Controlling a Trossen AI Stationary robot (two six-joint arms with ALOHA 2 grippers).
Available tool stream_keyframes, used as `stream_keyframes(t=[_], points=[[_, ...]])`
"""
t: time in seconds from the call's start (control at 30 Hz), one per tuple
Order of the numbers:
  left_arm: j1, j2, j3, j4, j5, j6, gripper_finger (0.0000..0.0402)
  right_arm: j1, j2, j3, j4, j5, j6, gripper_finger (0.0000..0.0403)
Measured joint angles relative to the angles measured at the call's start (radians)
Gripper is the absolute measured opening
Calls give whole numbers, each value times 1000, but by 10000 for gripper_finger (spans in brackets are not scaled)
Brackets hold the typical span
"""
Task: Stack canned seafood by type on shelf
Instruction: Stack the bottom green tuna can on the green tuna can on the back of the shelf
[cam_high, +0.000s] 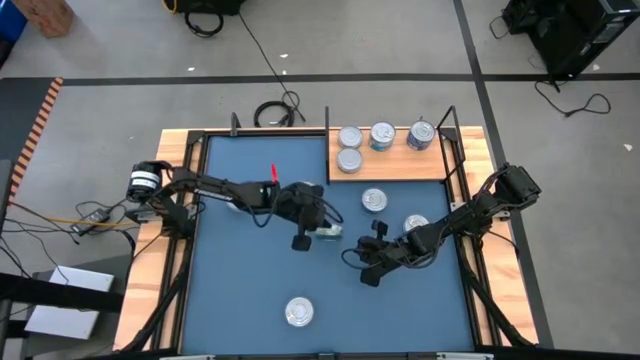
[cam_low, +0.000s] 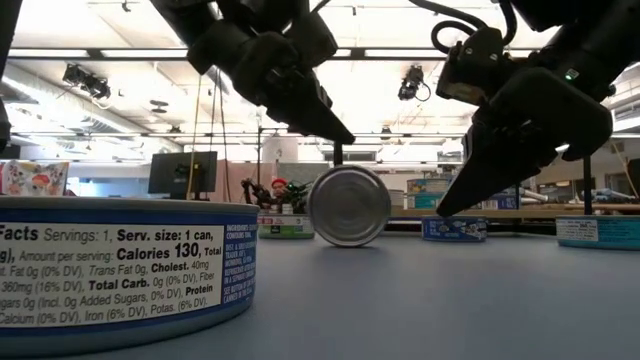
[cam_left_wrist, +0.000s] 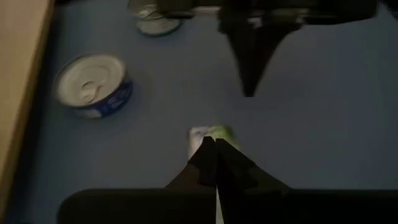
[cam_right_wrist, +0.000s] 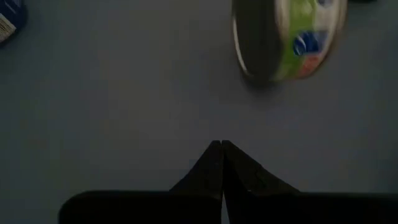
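Note:
One tin of the canned seafood (cam_low: 348, 205) stands on its rim on the blue mat, green label on its side (cam_right_wrist: 286, 40), round face toward the low camera. My left gripper (cam_low: 347, 141) is shut and hangs just above it, with a gap showing; its tips (cam_left_wrist: 211, 142) point at the tin (cam_left_wrist: 210, 132). My right gripper (cam_low: 443, 211) is shut, low over the mat, right of the tin, touching nothing (cam_right_wrist: 221, 144). The shelf (cam_high: 395, 168) at the far right bears several tins flat on their bases.
Loose tins lie flat on the mat: two near the shelf (cam_high: 374, 200) (cam_high: 416, 225), one under my left arm and one by the near edge (cam_high: 299, 312), large in the low view (cam_low: 120, 270). A dark frame (cam_high: 190, 190) borders the mat. Free mat lies at the near left.

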Motion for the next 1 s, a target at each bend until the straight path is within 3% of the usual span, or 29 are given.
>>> stream_keyframes(t=[0.4, 0.73, 0.87, 1.0], points=[[35, -33, -19, -14, -1, 63, 0, 0, 0, 0, 1, -1, 11, 33], [0, -67, -229, 307, 6, 30, 0, 0, 0, 3, -3, 13, 37, 92], [-31, -76, -295, 428, 7, 27, 0, 0, -1, 45, -17, 28, -27, 117], [-68, -104, -360, 530, -70, 26, 0, -3, -10, 141, -109, 84, -75, 139]])
